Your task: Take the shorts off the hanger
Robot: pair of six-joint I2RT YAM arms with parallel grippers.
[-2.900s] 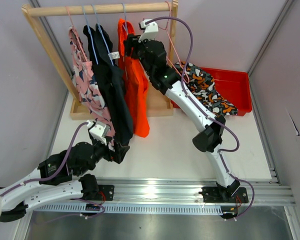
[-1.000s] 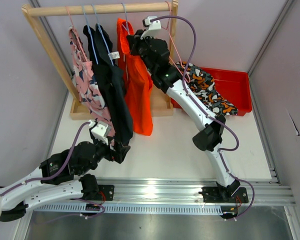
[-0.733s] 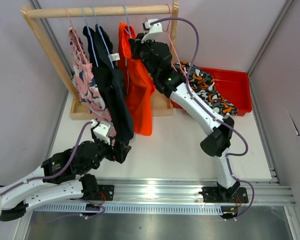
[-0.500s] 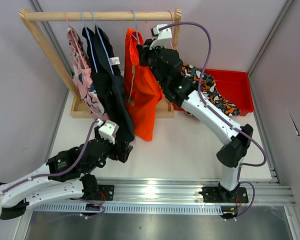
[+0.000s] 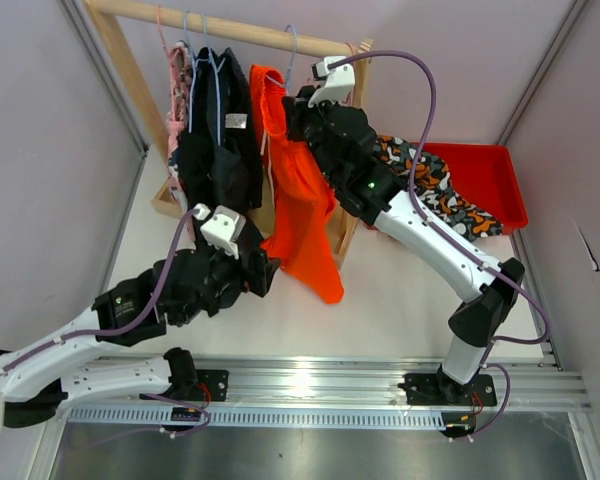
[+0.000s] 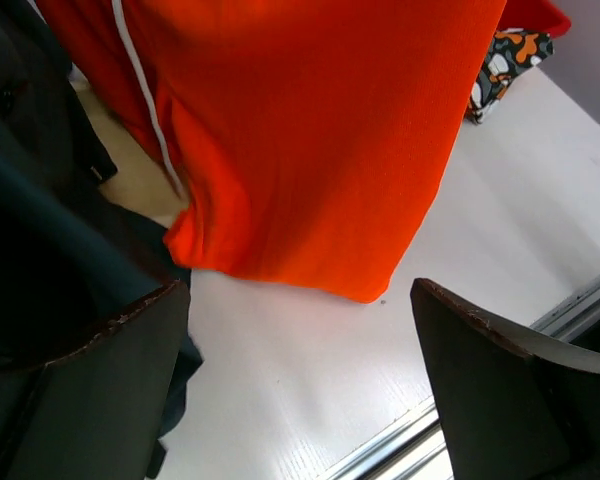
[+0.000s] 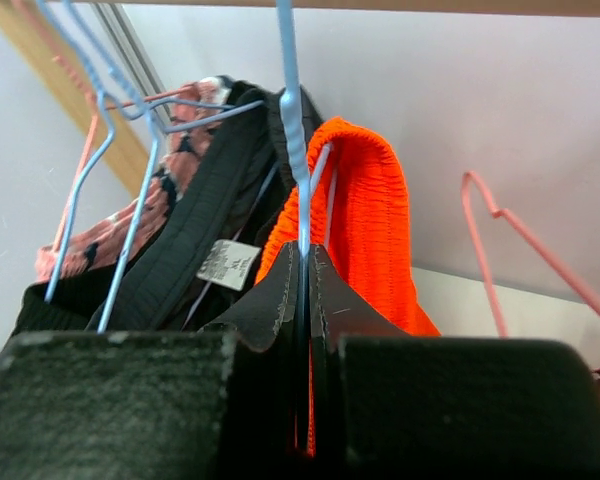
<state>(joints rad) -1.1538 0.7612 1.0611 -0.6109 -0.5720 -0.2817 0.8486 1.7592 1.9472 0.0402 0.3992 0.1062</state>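
Note:
The orange shorts (image 5: 305, 215) hang from a light blue wire hanger (image 5: 290, 50) hooked on the wooden rod (image 5: 230, 30). My right gripper (image 5: 298, 110) is shut on that hanger's neck (image 7: 292, 120), with the elastic waistband (image 7: 365, 210) just behind my right gripper (image 7: 305, 270). My left gripper (image 5: 265, 270) is open beside the lower left edge of the shorts. In the left wrist view the hem (image 6: 310, 130) hangs above and beyond my left gripper (image 6: 300, 380), clear of both fingers (image 6: 100, 390).
A black garment (image 5: 215, 150) and a pink patterned one (image 5: 175, 75) hang left of the shorts. An empty pink hanger (image 7: 500, 230) is on the right. A red bin (image 5: 490, 180) holds patterned cloth (image 5: 430, 185). A metal rail runs along the near edge.
My right arm has drawn the hanger and orange shorts rightward and nearer; the whole rack has shifted and skewed with it. My left arm has risen toward the hem, still open.

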